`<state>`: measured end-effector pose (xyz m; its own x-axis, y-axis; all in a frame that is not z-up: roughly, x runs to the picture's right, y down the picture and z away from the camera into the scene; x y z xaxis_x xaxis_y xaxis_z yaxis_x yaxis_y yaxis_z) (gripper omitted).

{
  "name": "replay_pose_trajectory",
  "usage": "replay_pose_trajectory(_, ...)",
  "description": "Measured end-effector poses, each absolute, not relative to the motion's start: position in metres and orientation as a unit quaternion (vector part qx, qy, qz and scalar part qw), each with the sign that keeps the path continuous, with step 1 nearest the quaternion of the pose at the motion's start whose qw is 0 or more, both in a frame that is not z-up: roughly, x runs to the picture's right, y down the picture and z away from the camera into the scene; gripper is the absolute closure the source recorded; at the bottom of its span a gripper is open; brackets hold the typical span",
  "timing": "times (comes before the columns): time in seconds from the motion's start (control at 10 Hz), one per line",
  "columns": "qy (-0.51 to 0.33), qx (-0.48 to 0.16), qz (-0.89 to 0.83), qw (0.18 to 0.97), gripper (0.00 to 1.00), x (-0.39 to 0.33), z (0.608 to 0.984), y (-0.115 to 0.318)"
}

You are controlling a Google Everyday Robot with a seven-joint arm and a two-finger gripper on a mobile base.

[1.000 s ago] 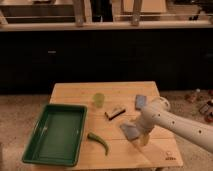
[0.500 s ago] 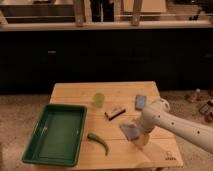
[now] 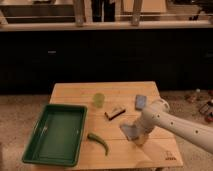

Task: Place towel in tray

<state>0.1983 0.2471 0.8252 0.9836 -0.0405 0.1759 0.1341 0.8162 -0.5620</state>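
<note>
White arm reaches in from the right; its gripper [image 3: 139,138] sits low at the grey-blue towel [image 3: 128,130] on the wooden table [image 3: 75,93], whether gripping I cannot tell. Well apart, left, lies the green tray [image 3: 56,134]; a pepper [image 3: 99,142] between.

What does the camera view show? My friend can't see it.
The robot's white arm reaches down to a grey-blue towel on a wooden table, its claw at the towel. An empty green tray sits farther left.
</note>
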Motion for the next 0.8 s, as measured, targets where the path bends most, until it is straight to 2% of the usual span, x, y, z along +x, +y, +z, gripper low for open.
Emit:
replay_pose_trajectory(0.5, -0.073, -0.296, -0.054, 0.951, 0.96, 0.196, 0.817, 0.239)
replay_pose_trajectory(0.8, -0.075, -0.291, -0.066, 0.952, 1.00, 0.187, 0.807, 0.229)
